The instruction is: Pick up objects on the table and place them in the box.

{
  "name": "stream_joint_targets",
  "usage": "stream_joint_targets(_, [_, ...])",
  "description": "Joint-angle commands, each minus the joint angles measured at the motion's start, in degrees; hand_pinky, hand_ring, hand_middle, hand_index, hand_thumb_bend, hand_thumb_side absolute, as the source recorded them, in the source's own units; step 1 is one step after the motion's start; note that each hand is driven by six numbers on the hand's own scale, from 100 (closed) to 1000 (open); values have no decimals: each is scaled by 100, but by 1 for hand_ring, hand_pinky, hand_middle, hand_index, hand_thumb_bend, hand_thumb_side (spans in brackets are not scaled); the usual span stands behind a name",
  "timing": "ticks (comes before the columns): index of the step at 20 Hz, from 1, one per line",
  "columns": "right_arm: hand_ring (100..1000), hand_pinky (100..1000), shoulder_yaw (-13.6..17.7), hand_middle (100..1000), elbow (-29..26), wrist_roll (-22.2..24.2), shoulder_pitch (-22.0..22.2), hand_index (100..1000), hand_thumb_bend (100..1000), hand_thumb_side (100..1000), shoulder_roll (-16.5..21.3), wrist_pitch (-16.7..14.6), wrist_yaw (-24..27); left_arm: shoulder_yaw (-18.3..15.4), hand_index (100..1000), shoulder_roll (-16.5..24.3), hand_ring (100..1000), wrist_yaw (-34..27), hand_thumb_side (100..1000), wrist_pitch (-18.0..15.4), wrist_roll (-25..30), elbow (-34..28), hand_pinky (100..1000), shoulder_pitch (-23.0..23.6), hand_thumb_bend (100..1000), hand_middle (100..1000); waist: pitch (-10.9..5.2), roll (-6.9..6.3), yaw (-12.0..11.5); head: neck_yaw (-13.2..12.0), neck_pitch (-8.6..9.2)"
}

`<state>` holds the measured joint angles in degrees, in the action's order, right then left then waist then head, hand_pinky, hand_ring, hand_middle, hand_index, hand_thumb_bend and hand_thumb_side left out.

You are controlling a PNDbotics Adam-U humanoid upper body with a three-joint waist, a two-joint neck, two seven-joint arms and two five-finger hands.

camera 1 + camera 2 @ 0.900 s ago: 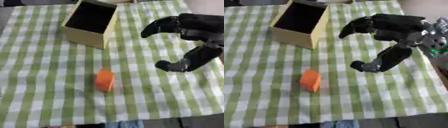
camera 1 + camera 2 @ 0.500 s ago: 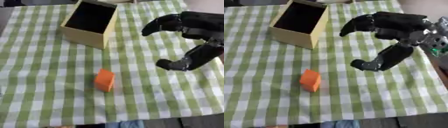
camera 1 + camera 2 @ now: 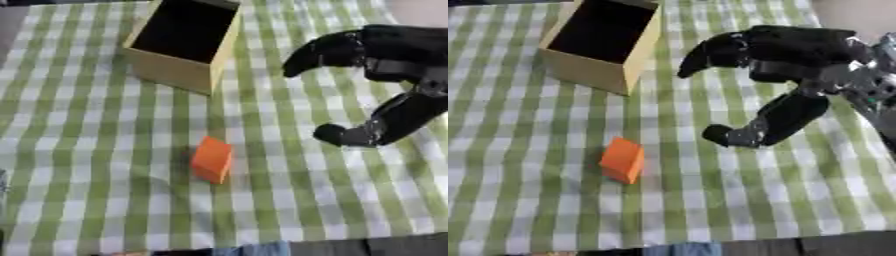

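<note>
An orange block (image 3: 212, 159) stands on the green-and-white checked cloth, near the middle front. A tan open-topped box (image 3: 184, 45) with a dark inside stands at the back left of centre. My right hand (image 3: 789, 52) hovers above the cloth to the right of the block, apart from it. Its fingers reach left toward the box side and its thumb (image 3: 759, 127) points down and left, with a wide empty gap between them. My left hand shows in neither view.
The checked cloth (image 3: 87, 150) covers the table. Its front edge runs along the bottom of the views, with something blue (image 3: 254, 249) just below it. Part of my silver right forearm (image 3: 872, 85) shows at the right edge.
My right hand has shifted only slightly; the block and the box stand where they were.
</note>
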<state>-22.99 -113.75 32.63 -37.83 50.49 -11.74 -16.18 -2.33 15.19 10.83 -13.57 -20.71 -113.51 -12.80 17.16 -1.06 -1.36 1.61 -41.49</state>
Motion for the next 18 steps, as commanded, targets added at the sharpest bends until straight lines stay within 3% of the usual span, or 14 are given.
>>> stream_joint_targets(1, [915,875,-41,865,-84,108,-177,922,311,643,104,-53,-75,-35,736,84,622,20,731,-23,-12,-108,713,-103,544,637,-53,9,-34,-111,214])
stream_joint_targets(4, [916,875,-113,866,-84,173,-257,923,313,642,103,-75,-128,-34,736,87,622,22,731,-28,-14,-108,713,-137,542,637,3,21,-87,-119,349])
stream_joint_targets(8, [916,875,-131,866,-84,187,-274,923,313,642,99,-79,-149,-34,735,87,622,23,732,-28,-15,-108,713,-143,541,637,14,23,-98,-120,376])
stream_joint_targets(11, [917,875,-186,867,-84,222,-322,924,319,641,101,-83,-203,-27,735,89,621,23,732,-33,-11,-108,713,-179,539,636,84,43,-190,-43,525])
stream_joint_targets(18, [918,875,-451,868,-84,468,-516,924,334,637,-17,-119,-338,-6,735,82,621,7,732,-28,10,-108,714,-221,535,636,114,49,-274,155,514])
